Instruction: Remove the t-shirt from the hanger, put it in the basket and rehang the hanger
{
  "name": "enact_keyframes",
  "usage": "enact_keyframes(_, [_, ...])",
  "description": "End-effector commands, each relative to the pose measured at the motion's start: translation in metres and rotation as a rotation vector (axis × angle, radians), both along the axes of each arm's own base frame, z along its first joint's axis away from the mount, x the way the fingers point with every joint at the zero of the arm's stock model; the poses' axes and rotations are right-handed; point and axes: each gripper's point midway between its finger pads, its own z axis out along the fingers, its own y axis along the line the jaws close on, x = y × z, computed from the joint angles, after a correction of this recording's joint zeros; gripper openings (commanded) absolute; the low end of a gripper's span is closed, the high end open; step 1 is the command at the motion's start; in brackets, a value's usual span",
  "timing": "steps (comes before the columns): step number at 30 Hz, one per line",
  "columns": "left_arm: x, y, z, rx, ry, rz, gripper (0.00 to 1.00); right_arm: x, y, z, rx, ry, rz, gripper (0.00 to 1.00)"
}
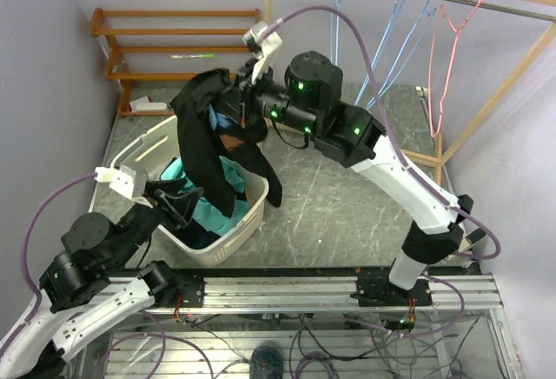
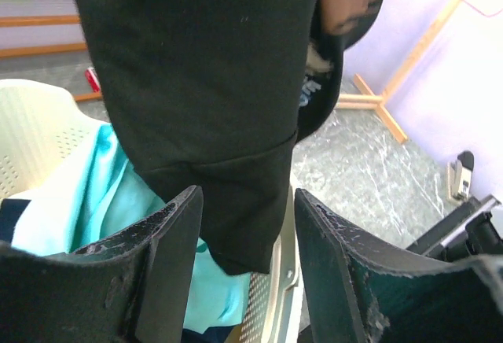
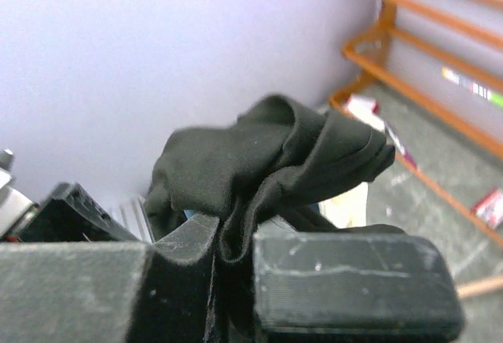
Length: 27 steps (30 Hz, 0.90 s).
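Note:
The black t-shirt (image 1: 204, 140) hangs bunched from my right gripper (image 1: 238, 101), which is shut on a fold of it (image 3: 259, 154) above the white laundry basket (image 1: 254, 216). The right gripper (image 3: 236, 237) pinches the cloth between its jaws. The shirt's lower end (image 2: 204, 83) hangs down just beyond the fingertips of my left gripper (image 2: 247, 201), which is open and low by the basket (image 1: 184, 208). A bit of blue (image 1: 216, 121) shows inside the folds; I cannot tell whether it is the hanger.
The basket holds teal cloth (image 1: 208, 214) and dark clothes. A rail at the back right carries light blue hangers (image 1: 391, 40) and a pink one (image 1: 452, 49). A wooden shelf rack (image 1: 174, 44) stands at the back left. The rail's wooden leg (image 1: 499, 92) slants at right.

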Motion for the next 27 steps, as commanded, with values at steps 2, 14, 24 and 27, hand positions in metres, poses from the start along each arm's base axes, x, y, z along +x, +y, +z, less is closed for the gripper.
enact_keyframes(2, [0.001, 0.027, 0.008, -0.067, -0.023, 0.112, 0.62, -0.011, 0.001, 0.099, 0.16, -0.218, 0.061, 0.0])
enact_keyframes(14, [0.002, 0.028, 0.01, -0.069, -0.034, 0.117, 0.62, -0.053, -0.033, 0.19, 0.443, -0.362, 0.144, 0.0])
enact_keyframes(24, [0.002, 0.029, 0.011, -0.075, -0.044, 0.123, 0.62, -0.024, -0.004, 0.099, 0.252, -0.219, 0.097, 0.0])
enact_keyframes(27, [0.001, 0.032, 0.013, -0.082, -0.05, 0.132, 0.62, -0.003, 0.023, 0.019, 0.107, -0.113, 0.075, 0.0])
